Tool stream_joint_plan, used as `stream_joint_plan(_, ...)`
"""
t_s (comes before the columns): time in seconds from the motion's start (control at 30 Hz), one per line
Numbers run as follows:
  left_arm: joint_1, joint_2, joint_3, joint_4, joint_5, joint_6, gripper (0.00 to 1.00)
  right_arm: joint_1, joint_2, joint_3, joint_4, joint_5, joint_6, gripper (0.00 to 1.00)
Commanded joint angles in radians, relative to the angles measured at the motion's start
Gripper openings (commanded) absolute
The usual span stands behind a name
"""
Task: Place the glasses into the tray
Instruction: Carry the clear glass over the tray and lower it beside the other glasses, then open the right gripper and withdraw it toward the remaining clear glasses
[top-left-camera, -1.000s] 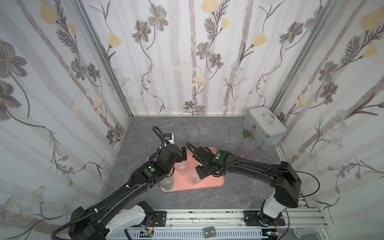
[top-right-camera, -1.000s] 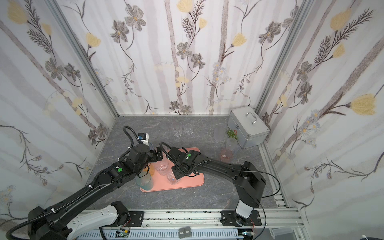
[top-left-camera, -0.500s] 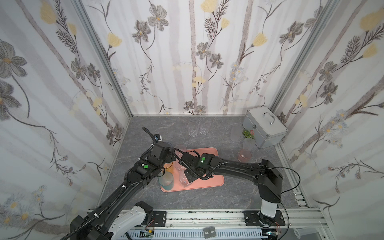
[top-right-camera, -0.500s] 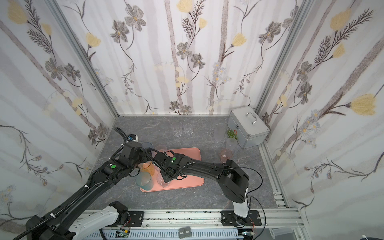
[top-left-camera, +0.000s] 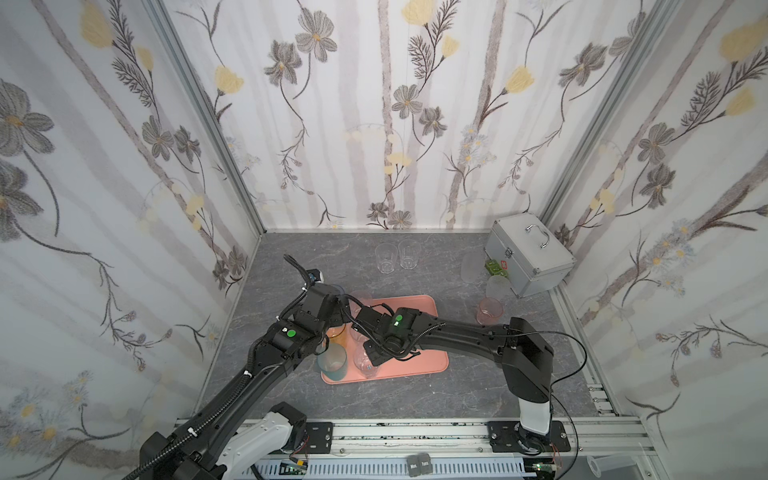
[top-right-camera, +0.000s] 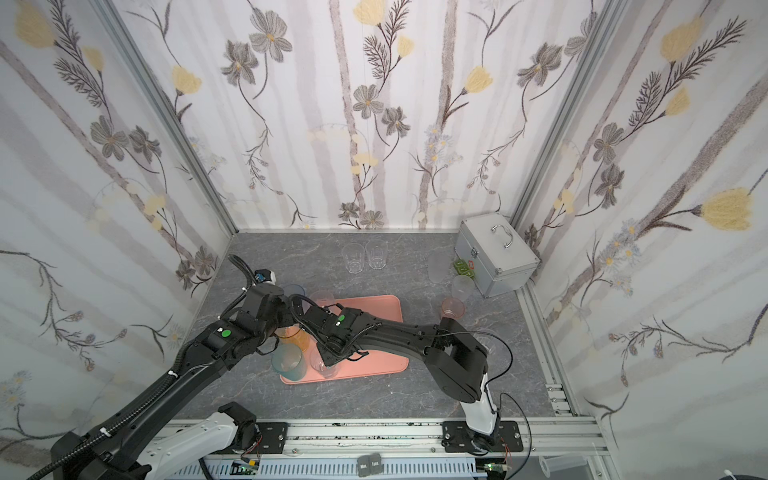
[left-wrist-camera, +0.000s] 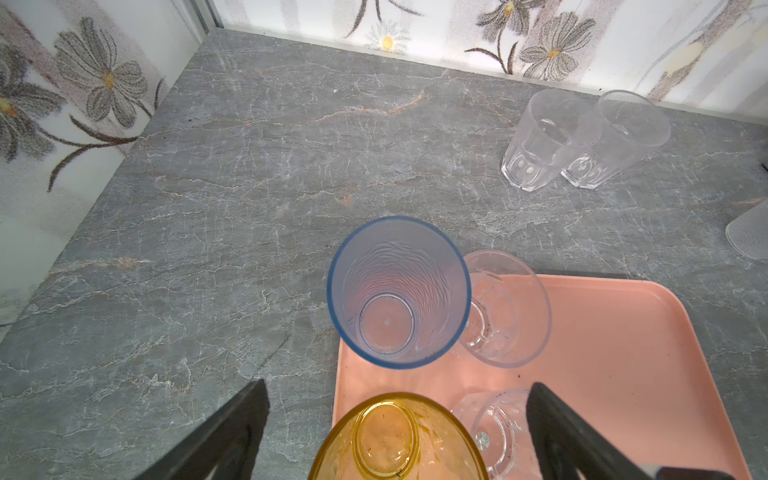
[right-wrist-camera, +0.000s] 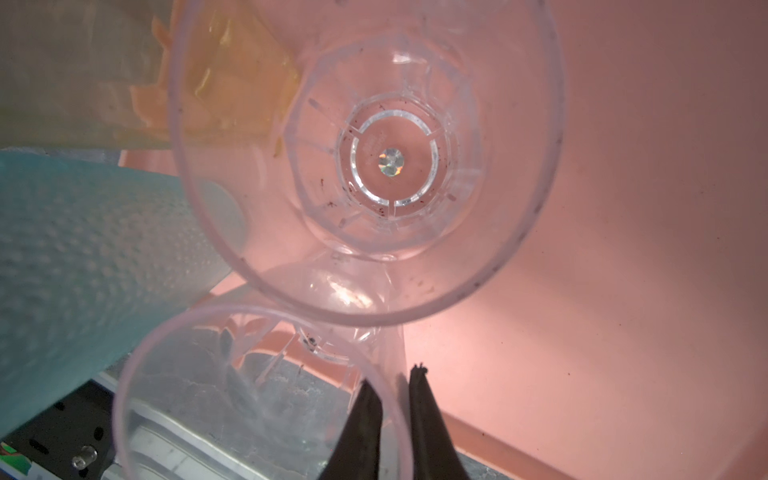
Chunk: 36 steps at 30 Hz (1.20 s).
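Two claws: left gripper (left-wrist-camera: 397, 384) gapes wide above the tray (left-wrist-camera: 623, 353); right gripper (right-wrist-camera: 392, 374) straddles the rim of a clear tumbler (right-wrist-camera: 249, 395), probably light and slippery; pinch uncertain.

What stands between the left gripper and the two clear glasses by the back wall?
A clear tumbler and the blue tumbler at the tray's far corner stand in that line; beyond them the table is bare.

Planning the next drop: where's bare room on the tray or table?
Tray: right half bare, though the right arm crosses above it. Left end crowded: blue glass, amber glass, teal glass, clear glasses. Table: bare between tray and front rail, and in the back left corner.
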Motion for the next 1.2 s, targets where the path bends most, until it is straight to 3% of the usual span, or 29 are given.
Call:
stream_joint_plan(0.0, 0.000, -0.006, 0.005, 0.000, 0.002, -0.012, 1.00, 0.000, 0.003, 0.003, 0.055, -0.050, 0.019, 0.16)
stream_joint_plan(0.17, 0.000, -0.027, 0.005, 0.001, -0.011, -0.001, 1.00, -0.018, -0.027, -0.021, 0.082, -0.082, 0.028, 0.21)
stream_joint_plan(0.3, 0.000, -0.056, 0.006, 0.000, -0.038, 0.008, 1.00, -0.058, -0.117, -0.068, 0.105, -0.102, 0.019, 0.38)
stream_joint_plan(0.43, -0.005, -0.049, 0.045, -0.011, -0.030, 0.009, 1.00, -0.150, -0.230, -0.140, 0.124, -0.197, -0.018, 0.47)
stream_joint_plan(0.6, -0.041, -0.017, 0.108, -0.012, -0.057, -0.001, 1.00, -0.294, -0.327, -0.190, 0.109, -0.172, -0.079, 0.48)
stream_joint_plan(0.9, -0.237, 0.256, 0.244, 0.072, -0.087, -0.015, 1.00, -0.491, -0.298, -0.135, 0.224, -0.133, -0.121, 0.48)
stream_joint_plan(1.17, -0.288, 0.495, 0.348, 0.198, -0.043, 0.025, 1.00, -0.624, -0.148, -0.031, 0.364, -0.103, -0.078, 0.48)
